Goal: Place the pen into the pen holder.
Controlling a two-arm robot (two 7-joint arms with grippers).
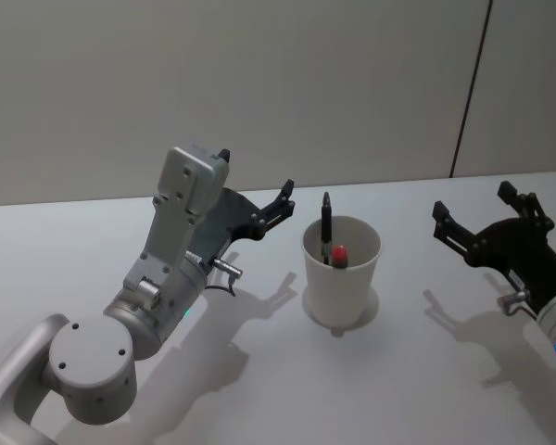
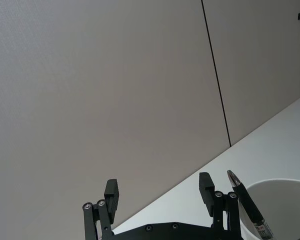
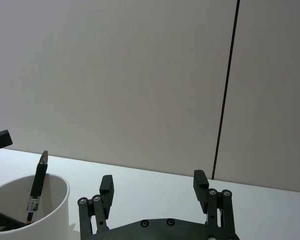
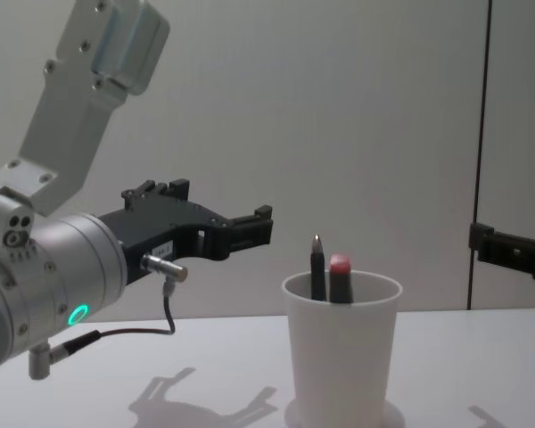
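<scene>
The pen holder (image 1: 341, 278) is a white paper cup standing upright on the table between my two arms. The black pen (image 1: 326, 224) stands inside it, leaning on the rim with its tip poking out, next to a red-capped pen (image 1: 339, 252). My left gripper (image 1: 256, 172) hovers open and empty just left of the cup, at about rim height. The left wrist view shows its fingers (image 2: 206, 184) spread, with the pen (image 2: 247, 202) and the cup (image 2: 290, 192) just beyond. From the side, the pen (image 4: 317, 266) rises above the cup (image 4: 343, 357). My right gripper (image 1: 473, 201) hangs open and empty to the cup's right.
The white table (image 1: 259, 371) runs back to a plain grey wall (image 1: 259, 74) with a dark vertical seam. My left arm's elbow (image 1: 88, 366) fills the near left corner. The right wrist view catches the cup (image 3: 52, 200) and pen (image 3: 38, 184) off to one side.
</scene>
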